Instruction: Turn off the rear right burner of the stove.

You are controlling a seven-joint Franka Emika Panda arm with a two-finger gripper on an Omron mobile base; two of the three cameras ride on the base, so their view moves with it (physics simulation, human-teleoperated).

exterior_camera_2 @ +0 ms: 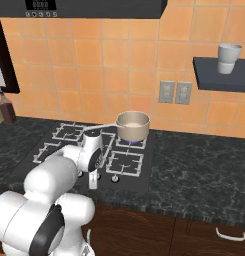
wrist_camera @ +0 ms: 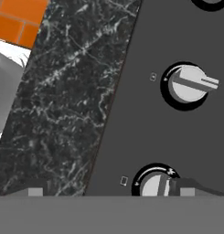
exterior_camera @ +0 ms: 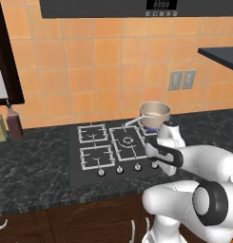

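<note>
The gripper hangs low over the front edge of the stove, its fingertips spread wide apart. One tip lies over the dark stone counter, the other touches or overlaps a silver knob. A second knob sits further along the row. Behind the knobs, at the back right of the stove, the rear right burner shows a blue flame under a steel saucepan. Orange tiles cover the wall beyond.
</note>
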